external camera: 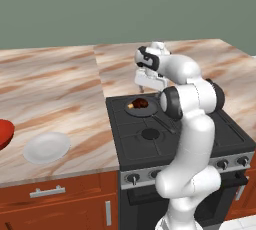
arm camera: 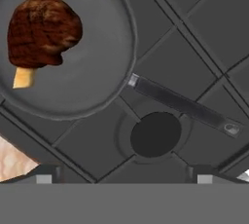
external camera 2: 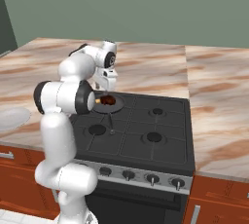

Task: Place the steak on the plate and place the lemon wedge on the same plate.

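The steak [arm camera: 43, 32] lies in the frying pan [arm camera: 99, 79] on the stove [external camera: 200, 139], up at about 10 o'clock in the hand view, its tan bit pointing toward 7 o'clock. The gripper [external camera: 142, 90] hangs over the pan's near edge, just above the meat as both base views show it, and it holds nothing. Its 2 finger tips [arm camera: 44, 176] sit far apart at the bottom of the hand view, so the jaws stand spread.

The step in hand looks like the reach for the steak. To do it well, I would slide the hand toward 10 o'clock until the lump sits between the tips, then come straight down and close across its narrower width, keeping clear of the pan's rim and its handle [arm camera: 182, 105], which runs off toward 4 o'clock.

The plate [external camera: 47, 147] waits on the counter [external camera: 50, 94] well to the left of the stove, beside a red bowl [external camera: 4, 133]. I cannot make out the lemon wedge anywhere
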